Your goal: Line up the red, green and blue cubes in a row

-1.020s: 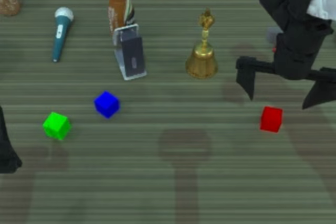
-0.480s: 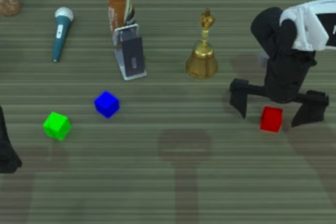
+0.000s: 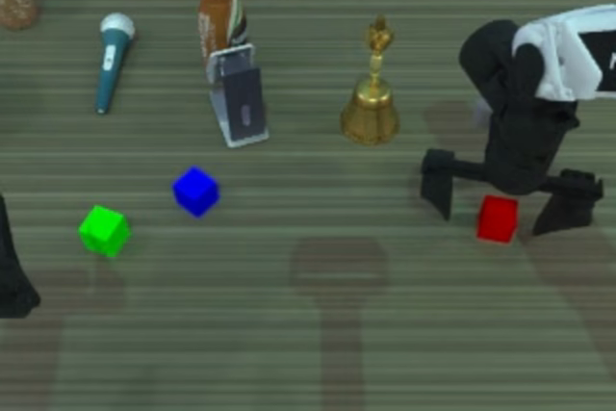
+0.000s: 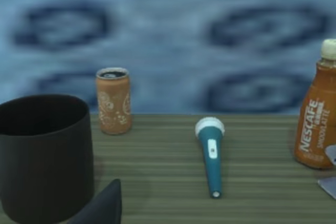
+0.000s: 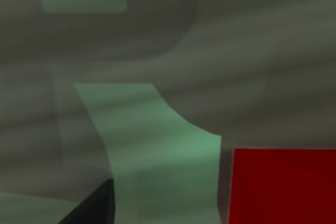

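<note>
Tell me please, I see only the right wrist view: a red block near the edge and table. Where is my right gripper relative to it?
Observer: In the top view the right gripper is open, one finger on each side of the red cube, not touching.
Operator: Where are the other two cubes?
Observer: The green cube and blue cube sit apart at the table's left side.
Operator: And the left arm?
Observer: The left gripper is parked at the left edge.
</note>
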